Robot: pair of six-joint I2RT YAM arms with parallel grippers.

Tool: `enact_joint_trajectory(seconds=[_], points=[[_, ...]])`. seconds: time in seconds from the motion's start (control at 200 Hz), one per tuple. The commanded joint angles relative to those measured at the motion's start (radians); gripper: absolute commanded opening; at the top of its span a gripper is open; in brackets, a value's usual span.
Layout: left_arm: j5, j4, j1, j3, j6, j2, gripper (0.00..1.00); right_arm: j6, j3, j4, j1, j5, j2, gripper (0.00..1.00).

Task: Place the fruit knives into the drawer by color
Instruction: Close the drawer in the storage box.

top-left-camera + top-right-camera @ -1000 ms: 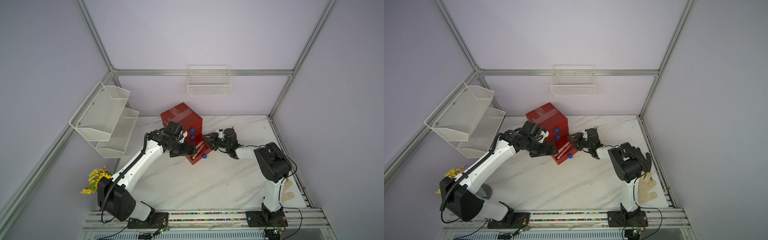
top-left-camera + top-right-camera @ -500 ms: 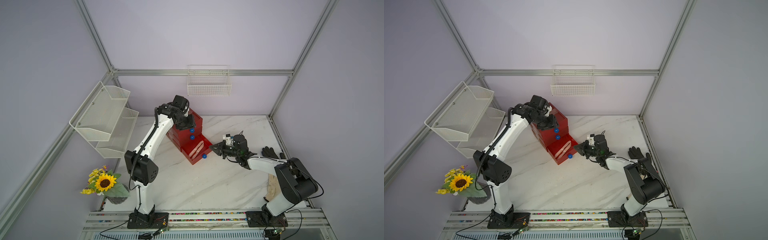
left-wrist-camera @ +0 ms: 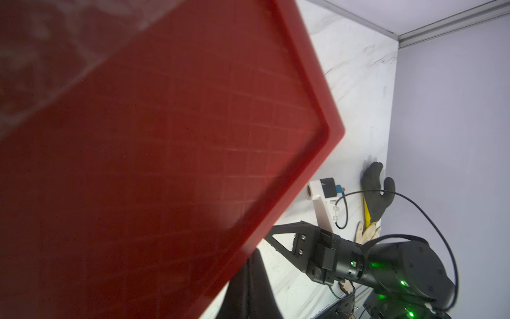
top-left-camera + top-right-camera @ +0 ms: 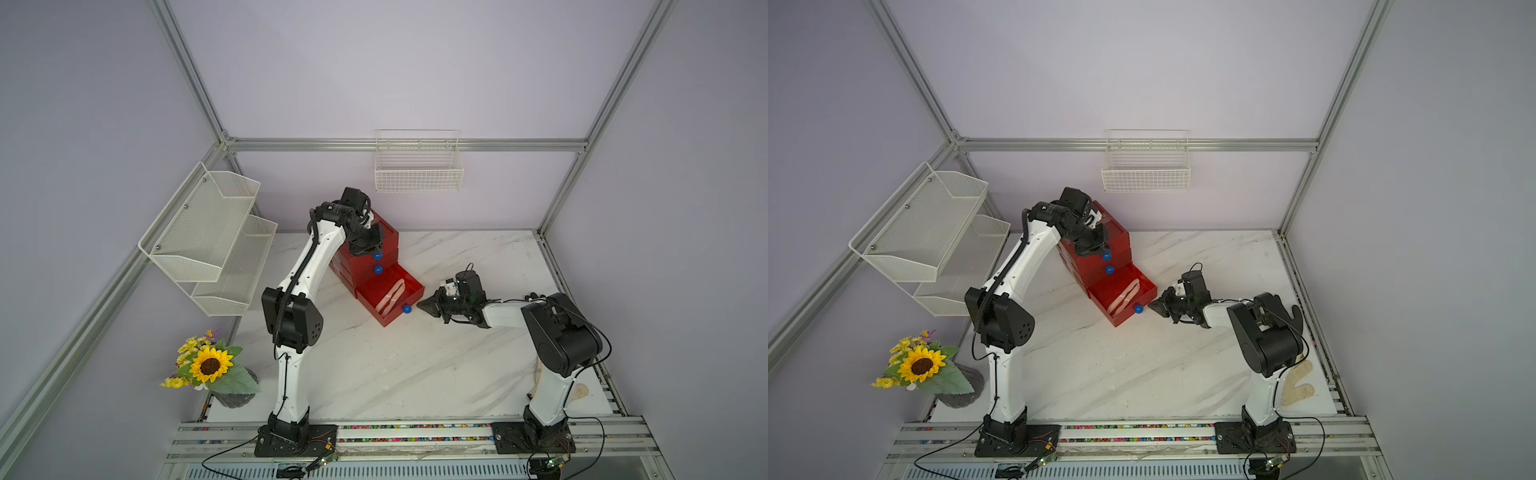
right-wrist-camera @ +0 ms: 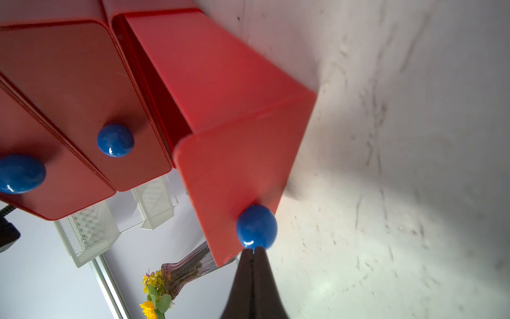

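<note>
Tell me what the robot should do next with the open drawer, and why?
Probably push the bottom drawer shut with the right end effector: it is closed, its tips sit right at the drawer's blue knob, and two pink knives already lie inside.

White marble-look table (image 4: 374, 365), grey veins running slantwise; seen whole in both top views (image 4: 1121, 374).

Rear left of centre: red chest (image 4: 357, 266), set askew to the table edges. Its bottom drawer (image 4: 392, 318) stands pulled out low over the top, toward the front right.

Right edge, mid-depth: dark glove (image 3: 375, 190), lying flat, fingers toward the back wall. Just in front of it, pale glove (image 4: 1296, 386), also flat, along the same edge.

Front left corner: ribbed vase (image 4: 235, 399) with a sunflower bunch, upright, at the very edge.
</note>
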Motion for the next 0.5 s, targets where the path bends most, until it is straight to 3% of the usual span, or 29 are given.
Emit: enact_joint_trajectory(seconds=[0.0, 0.185, 0.495], points=[[0.077, 0.059, 0.001, 0.044, 0.005, -0.075, 0.0, -0.02, 0.049, -0.003, -0.015, -0.038, 0.051, 0.0], [0.013, 0.105, 0.046, 0.046, -0.029, -0.114, 0.0, 0.0, 0.103, -0.004, -0.027, -0.068, 0.112, 0.0], [-0.046, 0.05, 0.111, 0.048, -0.094, -0.001, 0.0, 0.015, 0.088, -0.014, -0.03, -0.095, 0.106, 0.0]])
